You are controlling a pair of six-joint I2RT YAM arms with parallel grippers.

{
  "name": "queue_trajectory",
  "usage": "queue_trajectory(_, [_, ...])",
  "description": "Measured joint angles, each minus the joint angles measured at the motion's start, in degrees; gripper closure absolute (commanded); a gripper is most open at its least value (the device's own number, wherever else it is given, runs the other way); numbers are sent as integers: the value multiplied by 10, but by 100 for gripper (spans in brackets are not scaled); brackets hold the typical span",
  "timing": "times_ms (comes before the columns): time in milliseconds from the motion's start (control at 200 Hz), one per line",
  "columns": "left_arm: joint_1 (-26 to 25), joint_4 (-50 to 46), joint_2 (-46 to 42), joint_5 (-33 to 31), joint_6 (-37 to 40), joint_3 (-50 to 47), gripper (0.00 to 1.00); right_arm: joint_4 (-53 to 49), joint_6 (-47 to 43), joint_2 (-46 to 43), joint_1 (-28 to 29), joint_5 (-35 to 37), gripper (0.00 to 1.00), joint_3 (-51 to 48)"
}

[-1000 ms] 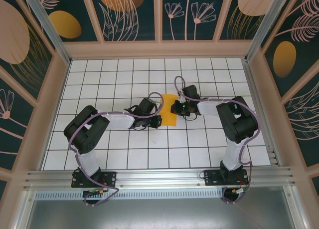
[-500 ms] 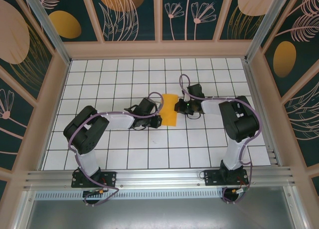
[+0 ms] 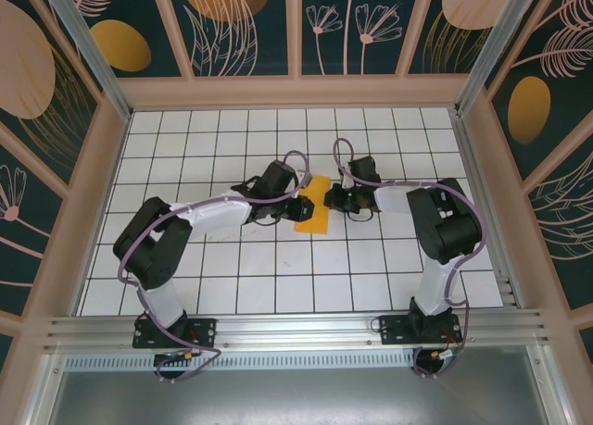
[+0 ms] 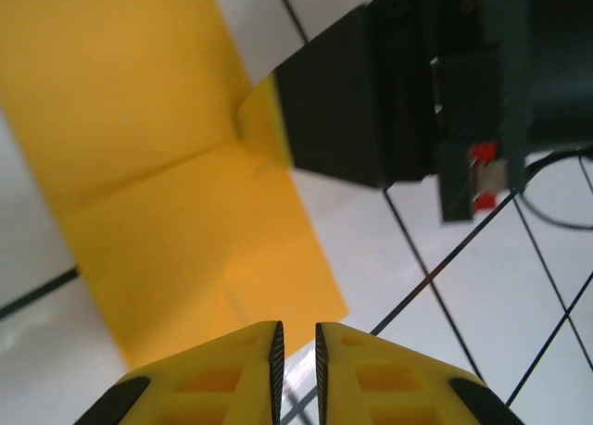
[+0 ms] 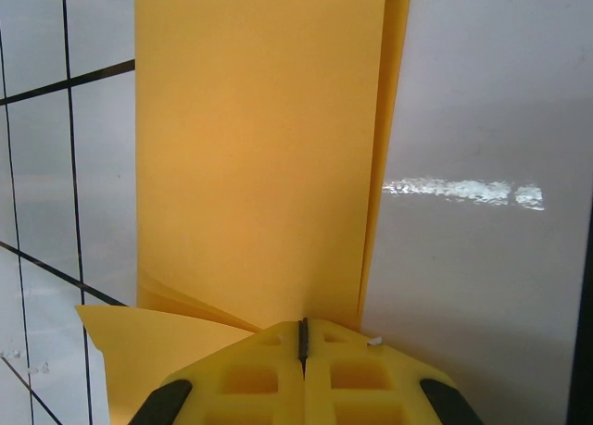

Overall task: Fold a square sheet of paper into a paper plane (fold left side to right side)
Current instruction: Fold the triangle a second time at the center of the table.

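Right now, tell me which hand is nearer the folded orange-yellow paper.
Right. The right hand, shut, touches the folded paper at its right edge; the left hand, slightly parted, sits at the opposite edge, seemingly off it.

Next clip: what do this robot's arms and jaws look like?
Left arm and right arm: black joints, white links, and a lilac cable looped along each. Left gripper and right gripper: yellow jaws with cut-out pockets, dark inner faces and black outer corners.
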Motion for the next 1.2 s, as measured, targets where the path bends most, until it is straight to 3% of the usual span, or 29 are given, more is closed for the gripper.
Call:
queue_trajectory(265, [0, -10, 79, 14, 11, 22, 81, 2, 0, 0, 0, 0, 100, -1])
queue_trajectory(530, [0, -6, 85, -6, 15, 2, 81, 2, 0, 0, 0, 0, 100, -1])
queue_trajectory(1201, [0, 20, -6, -46, 11, -114, 80, 2, 0, 0, 0, 0, 100, -1])
